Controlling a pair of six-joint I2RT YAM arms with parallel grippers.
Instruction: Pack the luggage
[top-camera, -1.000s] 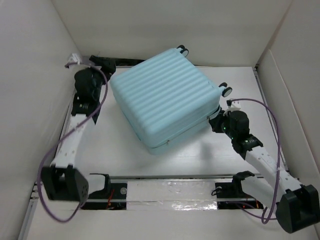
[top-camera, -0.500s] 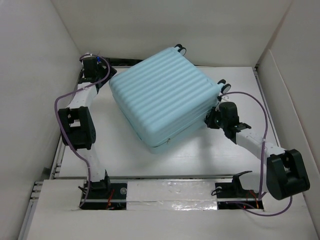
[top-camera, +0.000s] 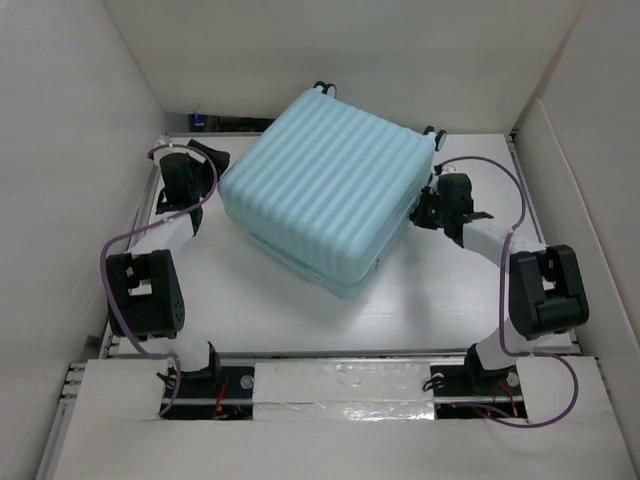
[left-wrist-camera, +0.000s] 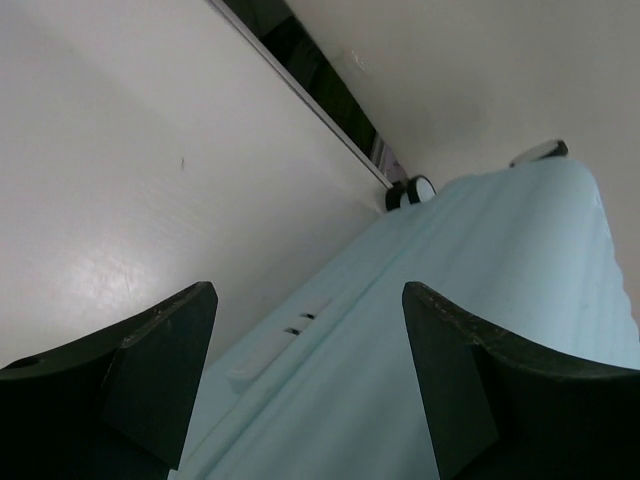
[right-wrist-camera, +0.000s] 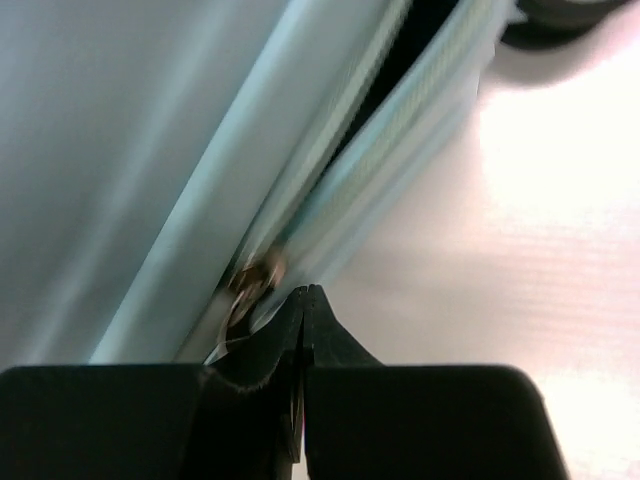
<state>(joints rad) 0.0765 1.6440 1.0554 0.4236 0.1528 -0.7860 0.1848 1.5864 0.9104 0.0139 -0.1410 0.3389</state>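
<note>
The luggage (top-camera: 325, 190), a pale aqua ribbed hard-shell case, lies flat in the middle of the table, its lid a crack apart along the right side (right-wrist-camera: 400, 70). My left gripper (top-camera: 215, 162) is open at the case's left edge; in the left wrist view its jaws (left-wrist-camera: 308, 295) straddle the shell (left-wrist-camera: 450, 330) near a recessed handle (left-wrist-camera: 275, 345). My right gripper (top-camera: 418, 212) presses against the right side. In its wrist view the jaws (right-wrist-camera: 308, 292) are shut at the brass zipper slider (right-wrist-camera: 255, 280), with the thin pull tab caught between them.
White walls enclose the table on the left, back and right. Black-and-white caster wheels (top-camera: 325, 90) point toward the back wall, close to a dark rail (left-wrist-camera: 320, 80). Purple cables loop off both arms. Bare white tabletop (top-camera: 250, 300) lies in front of the case.
The luggage has swung around and slid toward the back wall, wheels now nearer it. My right gripper travelled back along the seam, still shut. The left arm folded and its gripper came to the left edge.
</note>
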